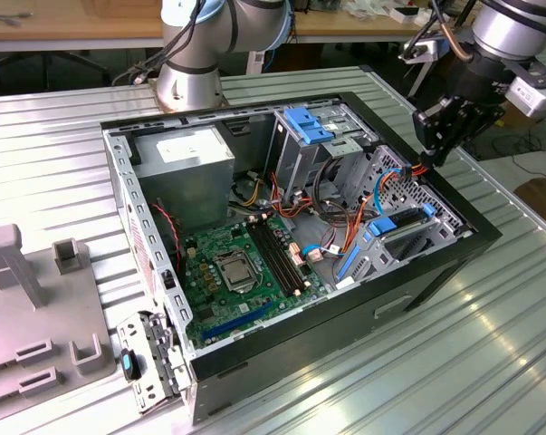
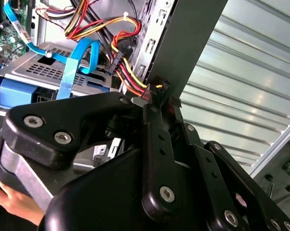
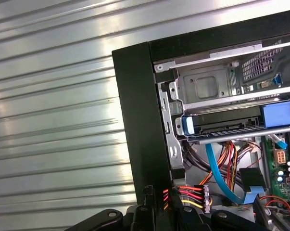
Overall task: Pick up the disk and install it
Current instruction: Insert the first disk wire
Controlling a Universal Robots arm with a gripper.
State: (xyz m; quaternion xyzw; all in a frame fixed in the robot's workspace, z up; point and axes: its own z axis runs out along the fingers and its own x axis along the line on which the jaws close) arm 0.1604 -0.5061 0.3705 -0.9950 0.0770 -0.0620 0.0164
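First wrist view: spotted disk (image 3: 226,126) slotted in bay inside case (image 3: 135,120) | second wrist view: hand (image 2: 160,98) narrow, seemingly pinching power plug (image 2: 157,86) | judged stiff, dense, shock-sensitive; best gripped by blue carrier edges.

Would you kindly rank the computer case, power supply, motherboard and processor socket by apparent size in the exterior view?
1. computer case
2. motherboard
3. power supply
4. processor socket

Robotics lab: arm base (image 1: 189,77) on ribbed metal table (image 1: 454,362), opened computer case (image 1: 426,276), wooden workbench (image 1: 73,23) behind.
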